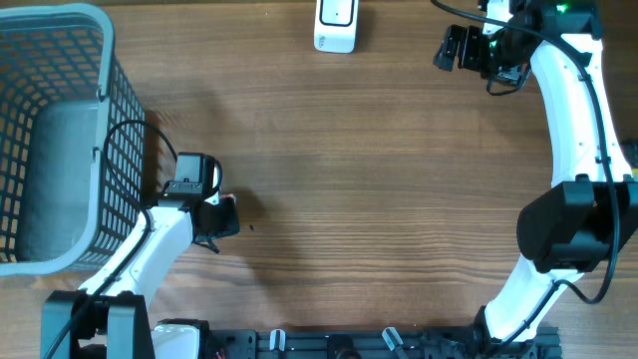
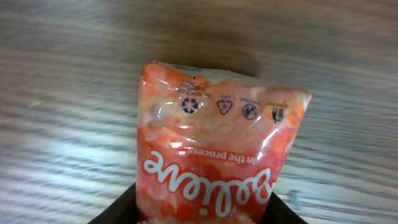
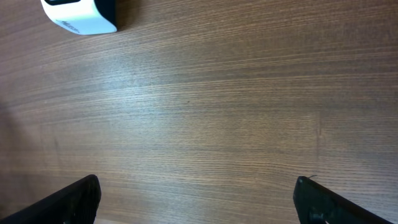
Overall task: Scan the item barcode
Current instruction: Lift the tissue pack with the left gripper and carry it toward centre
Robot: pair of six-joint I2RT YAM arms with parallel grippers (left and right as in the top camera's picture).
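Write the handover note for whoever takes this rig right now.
Left end effector: shut on the orange-red plastic snack pouch, near the grey plastic mesh basket at the left edge of the wooden table.
Right end effector: open, empty, near the white box-shaped scanner at the far edge.
Done: pouch gripped.
To do: bring the pouch to the scanner and show its barcode; no barcode shows in the wrist view.

You get bright, even light, soft shadow beside your basket (image 1: 125,140), white glare on the glossy packet (image 2: 214,149), left-wrist tabletop (image 2: 62,93) streaked with blur, right-wrist view sharp
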